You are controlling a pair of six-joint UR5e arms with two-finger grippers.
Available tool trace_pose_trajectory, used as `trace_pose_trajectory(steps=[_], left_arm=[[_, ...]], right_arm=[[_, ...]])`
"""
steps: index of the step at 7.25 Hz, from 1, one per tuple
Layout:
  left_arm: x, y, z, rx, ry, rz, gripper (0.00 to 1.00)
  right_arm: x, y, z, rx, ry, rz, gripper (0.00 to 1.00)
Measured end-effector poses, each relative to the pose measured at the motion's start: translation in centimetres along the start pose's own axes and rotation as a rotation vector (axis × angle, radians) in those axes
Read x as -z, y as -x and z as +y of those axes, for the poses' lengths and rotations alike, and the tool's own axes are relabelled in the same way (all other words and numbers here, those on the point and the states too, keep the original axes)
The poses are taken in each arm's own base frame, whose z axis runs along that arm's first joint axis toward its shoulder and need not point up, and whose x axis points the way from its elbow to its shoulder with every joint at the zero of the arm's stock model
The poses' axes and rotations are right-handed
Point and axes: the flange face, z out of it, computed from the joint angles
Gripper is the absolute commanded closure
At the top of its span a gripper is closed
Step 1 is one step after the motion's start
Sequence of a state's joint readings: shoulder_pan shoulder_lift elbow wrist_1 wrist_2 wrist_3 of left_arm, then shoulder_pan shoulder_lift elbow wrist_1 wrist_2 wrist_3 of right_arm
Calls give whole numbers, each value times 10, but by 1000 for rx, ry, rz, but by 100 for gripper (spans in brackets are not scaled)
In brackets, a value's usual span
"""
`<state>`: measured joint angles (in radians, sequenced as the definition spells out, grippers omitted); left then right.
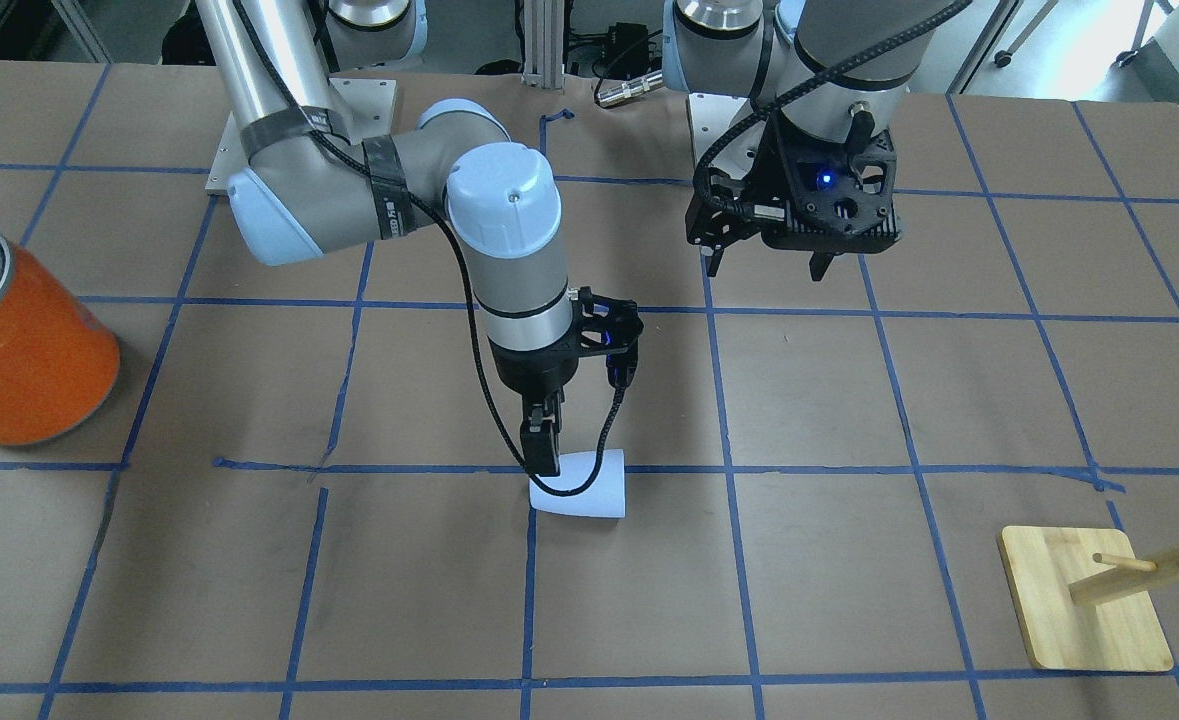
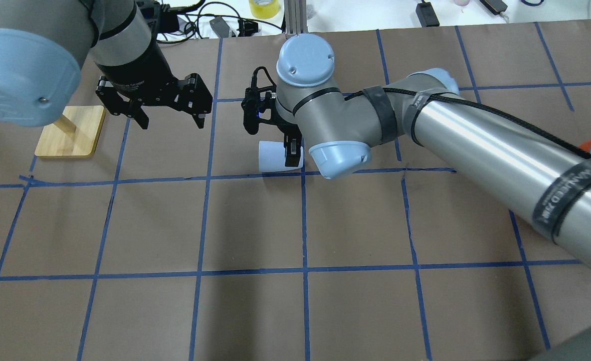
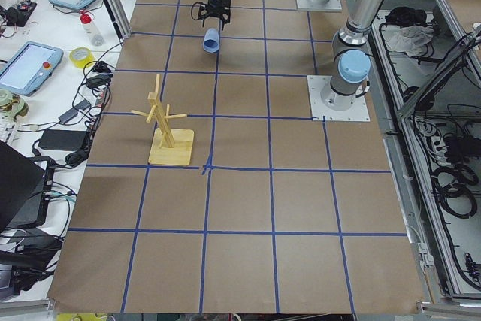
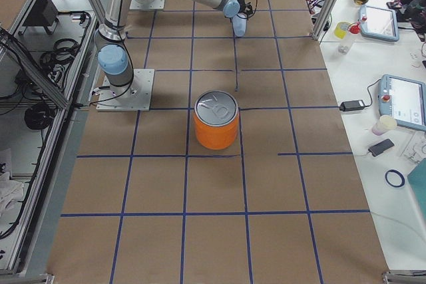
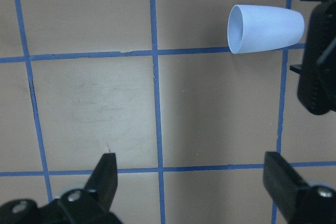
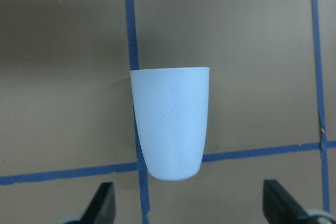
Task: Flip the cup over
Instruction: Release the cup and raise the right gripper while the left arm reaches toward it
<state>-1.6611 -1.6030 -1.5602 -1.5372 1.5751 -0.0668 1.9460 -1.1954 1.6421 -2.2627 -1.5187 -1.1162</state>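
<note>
The pale blue-white cup (image 1: 589,490) lies on its side on the brown paper table, mouth toward the left arm. It also shows in the overhead view (image 2: 272,155), the left wrist view (image 5: 265,29) and the right wrist view (image 6: 170,121). My right gripper (image 1: 544,455) points straight down over the cup's narrow base end. Its fingers (image 6: 105,205) are spread wide and hold nothing. They do not touch the cup. My left gripper (image 1: 764,265) is open and empty and hovers above the table, away from the cup toward the robot's base; it also shows overhead (image 2: 170,118).
A large orange can with a silver lid (image 1: 24,350) stands far out on the right arm's side. A wooden peg rack on a square base (image 1: 1084,610) stands on the left arm's side. Blue tape lines grid the table.
</note>
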Motion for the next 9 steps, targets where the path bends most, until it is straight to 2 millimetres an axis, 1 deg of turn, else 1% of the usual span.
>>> trace_pose_trajectory(steps=[1, 2, 3, 4, 5, 6, 7, 8, 9], left_arm=[[-5, 1, -2, 3, 11, 20, 0], [-13, 3, -7, 12, 20, 58, 0], [-25, 3, -10, 13, 16, 117, 0], [-44, 0, -14, 5, -3, 171, 0], [-68, -2, -20, 0, -25, 205, 0], [-88, -4, -27, 0, -34, 250, 0], [-104, -6, -35, 3, -29, 324, 0], [-121, -7, -45, 6, -22, 392, 0], [-140, -8, -56, 5, -26, 431, 0]], right_arm=[[37, -5, 15, -69, 2, 19, 0], [82, -5, 36, -160, 13, 27, 0], [129, -1, 67, -252, 40, 22, 0], [167, 2, 104, -351, 75, 11, 0], [198, 7, 143, -462, 109, -9, 0], [219, 14, 172, -585, 135, -27, 0], [233, 21, 189, -744, 155, -36, 0], [239, 25, 196, -901, 167, -33, 0], [243, 26, 199, -1061, 172, -19, 0]])
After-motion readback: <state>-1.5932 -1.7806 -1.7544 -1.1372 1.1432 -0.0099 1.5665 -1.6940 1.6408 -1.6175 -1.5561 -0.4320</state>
